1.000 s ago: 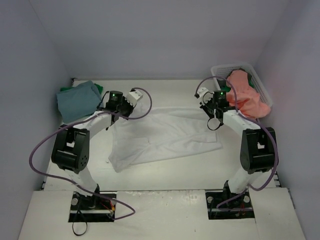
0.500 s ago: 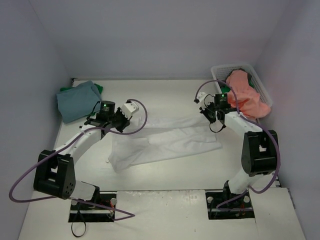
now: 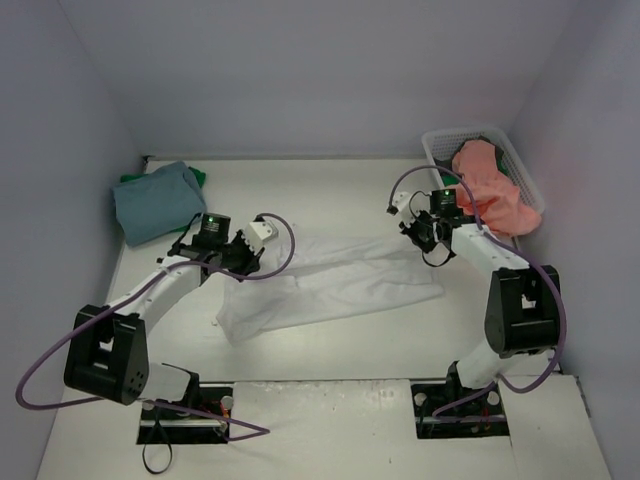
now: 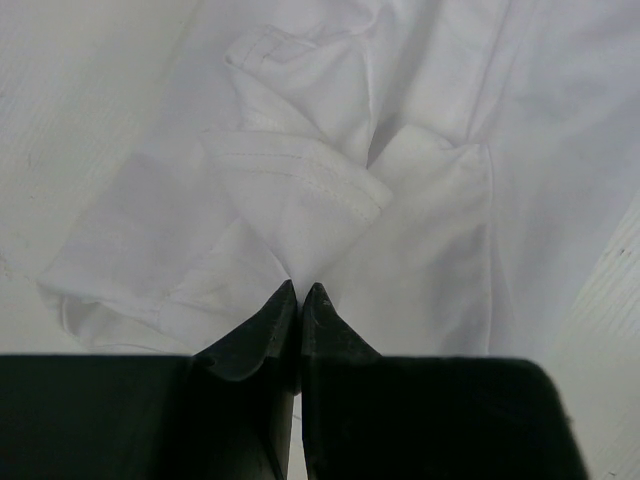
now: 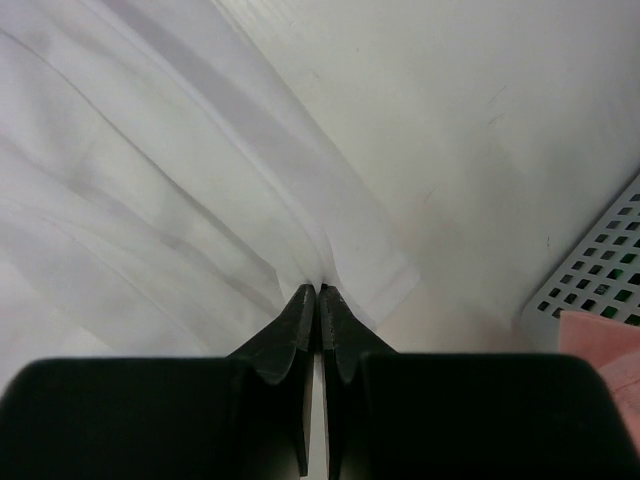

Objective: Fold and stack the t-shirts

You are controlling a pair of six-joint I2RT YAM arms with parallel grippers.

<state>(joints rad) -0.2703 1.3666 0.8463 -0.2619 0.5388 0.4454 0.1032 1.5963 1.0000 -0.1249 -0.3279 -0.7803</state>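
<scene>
Jaws on both arms sit closed on the far edge of the white t-shirt in the top view, the left jaws at its left corner and the right jaws at its right corner. The shirt lies as a long band across the counter. At far left I see a teal t-shirt folded over a green t-shirt; a salmon t-shirt fills the basket. From the left wrist, the tips press together on a bunched, stitched hem. From the right wrist, the tips pinch the cloth edge, pleats fanning away, basket mesh nearby.
</scene>
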